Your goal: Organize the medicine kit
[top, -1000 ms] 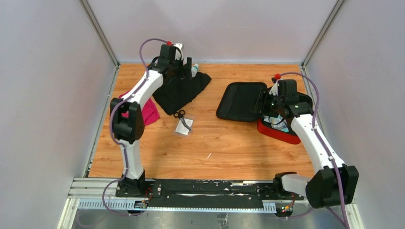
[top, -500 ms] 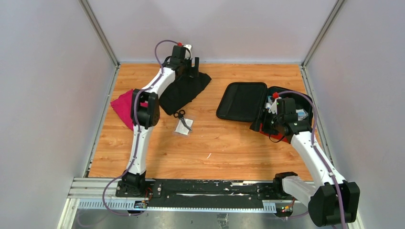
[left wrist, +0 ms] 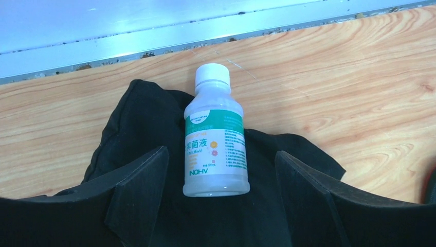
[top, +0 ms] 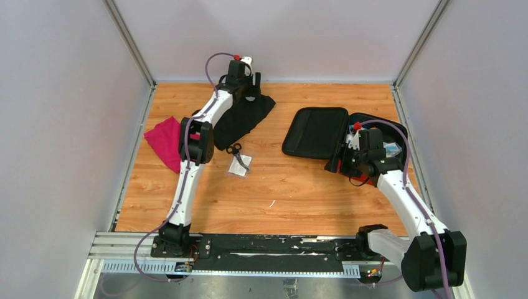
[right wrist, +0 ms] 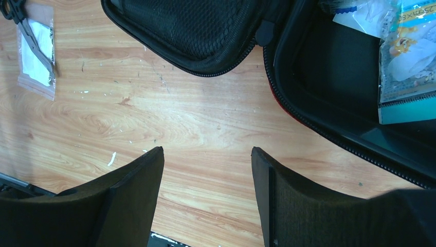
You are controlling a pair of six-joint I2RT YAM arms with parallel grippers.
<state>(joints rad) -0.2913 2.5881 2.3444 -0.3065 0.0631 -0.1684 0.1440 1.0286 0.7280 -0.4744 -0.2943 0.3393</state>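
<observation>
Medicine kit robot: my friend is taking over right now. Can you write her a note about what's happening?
Left gripper: open, jaws either side of a white-capped bottle lying on the black cloth at the far edge of the table; not gripping it.
Right gripper: open, empty, over bare table beside the medicine kit.
Kit: lies open on the right, packets in its base.
Done: kit opened, some packets in.
Left: bottle, scissors and small clear bag are outside; then probably zip it.
</observation>
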